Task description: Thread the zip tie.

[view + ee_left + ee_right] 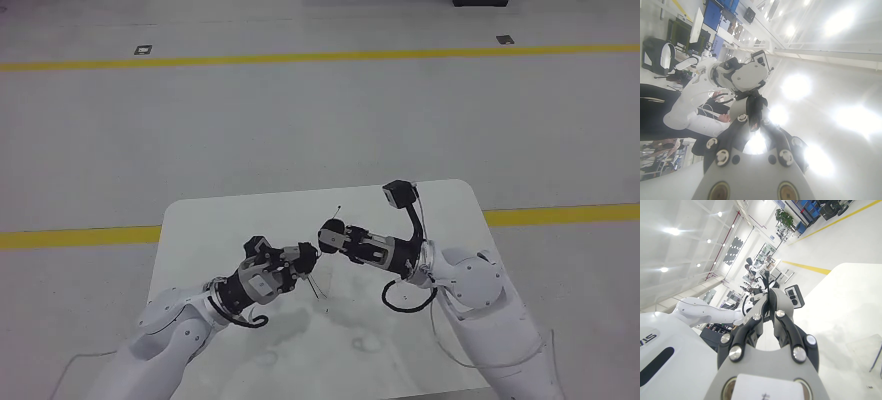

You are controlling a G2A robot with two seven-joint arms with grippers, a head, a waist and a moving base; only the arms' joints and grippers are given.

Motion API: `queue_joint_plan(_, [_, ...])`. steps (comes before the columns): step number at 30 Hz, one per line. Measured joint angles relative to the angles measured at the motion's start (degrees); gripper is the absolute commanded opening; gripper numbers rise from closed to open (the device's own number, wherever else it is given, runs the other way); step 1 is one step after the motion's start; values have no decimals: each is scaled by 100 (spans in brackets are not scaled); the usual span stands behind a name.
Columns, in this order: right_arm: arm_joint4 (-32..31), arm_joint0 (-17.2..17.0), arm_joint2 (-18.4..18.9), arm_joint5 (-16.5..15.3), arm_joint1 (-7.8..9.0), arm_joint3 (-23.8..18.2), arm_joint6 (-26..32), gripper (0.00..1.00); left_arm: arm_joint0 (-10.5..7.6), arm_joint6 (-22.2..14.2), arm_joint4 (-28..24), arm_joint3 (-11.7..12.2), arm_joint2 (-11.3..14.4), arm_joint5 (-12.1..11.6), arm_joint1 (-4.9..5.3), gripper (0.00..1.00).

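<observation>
- My right gripper (768,308) is clenched on a black tie (768,289). The strip stands straight out past the fingertips and ends in its small square head (767,273).
- My left gripper (753,119) sits just beside the right gripper, nearly tip to tip with it. It looks clenched too, though glare hides the pads.
- Thin dark strands lie on the table, near where the gripper tips meet. I take them to be separate from the tie in my right gripper.
- Both grippers hang in the air, with the white table (220,230) below the right gripper.
- The step in hand appears to be lining the tip up with the slot in the head.
- To do it well, I should keep the right gripper rigid so the head does not wobble.
- The left gripper should grip close to the tip, so the strip stays stiff rather than bowing.
- The tip should meet the slot squarely, moving slowly, with its ribbed face turned the way the latch needs.
- I should let go and re-grip only once the tip shows on the far side of the head.
</observation>
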Motion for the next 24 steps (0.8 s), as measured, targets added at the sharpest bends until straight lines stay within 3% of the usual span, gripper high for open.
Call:
queue_joint_plan(17, [186,28,-39,0,-7,271,-3,0,-60,-54,134,63,39,70,-25,0])
queue_joint_plan(24, [327,96,-48,0,2,362,46,0,-72,-16,342,75,50,-13,-30,0])
